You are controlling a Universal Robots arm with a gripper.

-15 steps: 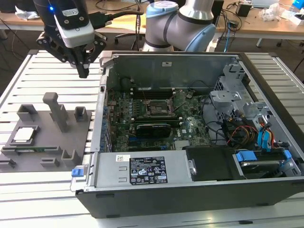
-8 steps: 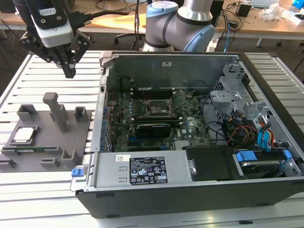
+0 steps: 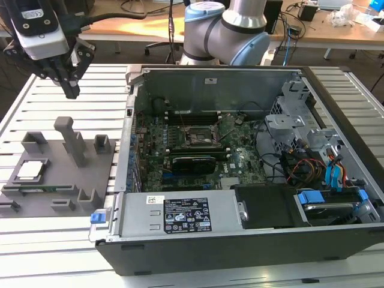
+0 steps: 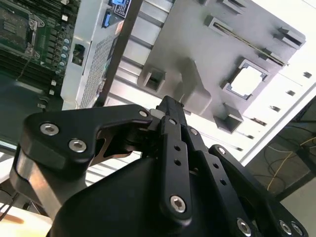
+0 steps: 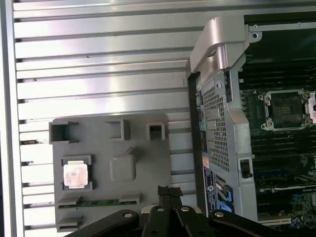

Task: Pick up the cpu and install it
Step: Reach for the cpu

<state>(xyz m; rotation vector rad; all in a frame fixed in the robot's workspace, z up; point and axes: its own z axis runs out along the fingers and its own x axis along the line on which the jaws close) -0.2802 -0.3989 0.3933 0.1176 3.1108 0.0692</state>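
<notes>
inside tray [image 3: 60, 175] recess, cpu [image 3: 32, 170]; claw [image 3: 72, 92] shut

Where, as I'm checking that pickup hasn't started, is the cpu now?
The cpu lies in a square pocket of the grey fixture plate at the exterior view's left, beside the open computer case.

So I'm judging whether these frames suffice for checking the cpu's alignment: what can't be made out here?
- cpu: corner mark too small in the exterior view; underside hidden by the grey holder.
- Socket: cut off by the picture's edge in the first wrist view; pins too small.
- Gripper: upper part cut off by the exterior view's edge.
</notes>
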